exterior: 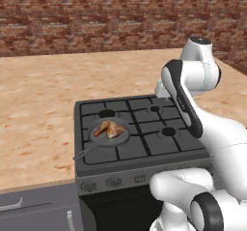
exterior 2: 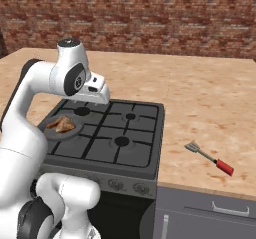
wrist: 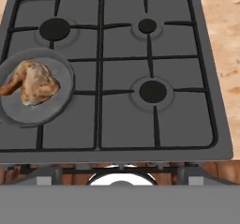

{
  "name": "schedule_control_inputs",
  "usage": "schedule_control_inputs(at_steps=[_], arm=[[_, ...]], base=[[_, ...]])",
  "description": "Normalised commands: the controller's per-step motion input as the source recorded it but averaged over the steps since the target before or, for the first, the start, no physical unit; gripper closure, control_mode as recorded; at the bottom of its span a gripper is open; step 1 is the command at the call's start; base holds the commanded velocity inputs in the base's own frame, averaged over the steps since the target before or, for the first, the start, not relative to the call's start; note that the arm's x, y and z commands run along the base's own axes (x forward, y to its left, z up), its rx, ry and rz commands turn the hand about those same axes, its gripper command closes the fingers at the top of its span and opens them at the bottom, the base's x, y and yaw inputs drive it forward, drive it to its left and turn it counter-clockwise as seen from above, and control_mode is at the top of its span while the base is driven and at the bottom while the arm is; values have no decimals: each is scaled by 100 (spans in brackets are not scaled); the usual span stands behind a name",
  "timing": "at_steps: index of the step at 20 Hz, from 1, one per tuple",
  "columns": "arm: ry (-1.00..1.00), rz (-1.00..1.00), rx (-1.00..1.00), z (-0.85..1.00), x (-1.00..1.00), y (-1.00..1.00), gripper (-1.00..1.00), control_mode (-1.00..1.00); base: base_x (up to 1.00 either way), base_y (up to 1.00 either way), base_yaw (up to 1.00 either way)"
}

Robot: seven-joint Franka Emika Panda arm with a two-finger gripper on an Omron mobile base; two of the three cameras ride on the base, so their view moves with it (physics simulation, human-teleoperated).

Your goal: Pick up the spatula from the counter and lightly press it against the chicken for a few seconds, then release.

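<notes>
farthest left, the chicken lies in a small grey pan on the front left burner of the stove. it is untouched and nothing is pressed to it.

next, over the middle of the stove, hangs the pincer. the arm rises from the base, bends at a high elbow and folds forward, so the hand points down and a little forward at the burners. the hand view looks down on nearly the whole stove top, so i judge the hand to be well above it. in that view the two finger tips stand wide apart at the bottom with nothing between them: the pincer is open and empty.

farthest right, the spatula lies flat on the worktop, past the right edge of the stove and near the front edge, well apart from the pincer. its long axis runs on a slant: the grey blade points back toward the stove, and the red handle points away to the right and toward the front.

so the pickup is not yet begun. the coming move looks like a wide swing to the right and down, with the wrist turned so the jaws close across the handle rather than along it.
</notes>
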Motion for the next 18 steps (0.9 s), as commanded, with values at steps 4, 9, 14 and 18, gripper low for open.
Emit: schedule_control_inputs(at_steps=[4,9,14,18], arm=[[-4,-9,2,0,-30,-30,-100,-100],[-5,-9,2,0,-23,-28,-100,-100],[-6,-8,0,0,-21,-27,-100,-100],[-6,-2,0,0,-19,-27,-100,-100]], base=[[0,0,0],[0,0,0],[0,0,0],[0,0,0]])
